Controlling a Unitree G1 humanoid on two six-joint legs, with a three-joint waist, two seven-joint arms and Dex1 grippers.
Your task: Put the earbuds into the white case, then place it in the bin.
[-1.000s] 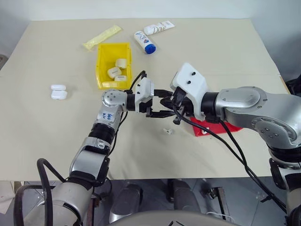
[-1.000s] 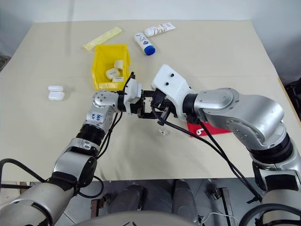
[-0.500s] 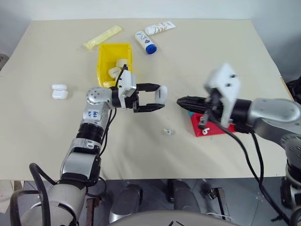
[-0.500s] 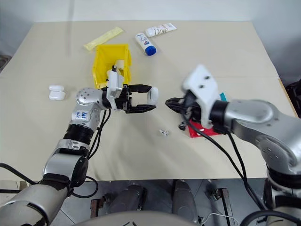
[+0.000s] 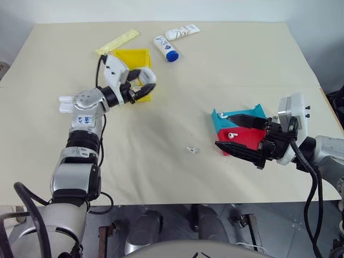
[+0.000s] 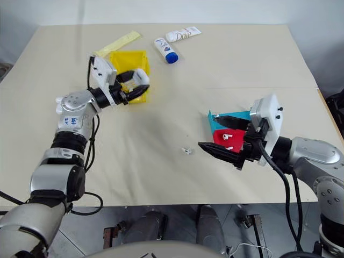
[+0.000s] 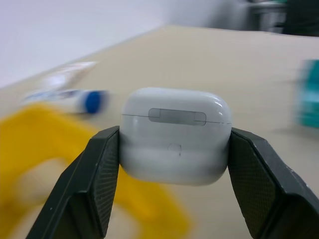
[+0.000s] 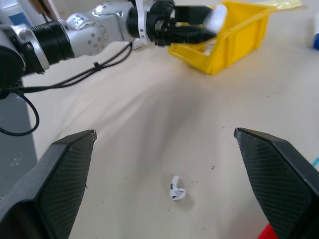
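The left gripper (image 5: 144, 83) clenched the white case (image 7: 175, 135) above the bin (image 5: 122, 58) — lid closed. The right gripper (image 5: 236, 136) stood released beside the red tray (image 5: 244, 141); one earbud (image 5: 191, 150) lay on the table (image 5: 231, 70).

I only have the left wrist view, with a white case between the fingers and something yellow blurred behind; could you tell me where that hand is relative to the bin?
Observer: The left gripper holds the white case over the near right corner of the yellow bin.
Operator: Thank you; is the bin empty?
Observer: No, there are white cases in it; the gripper hides much of its inside.
Operator: And where is the right gripper?
Observer: The right gripper hangs open beside the red tray; one earbud lies loose on the table.
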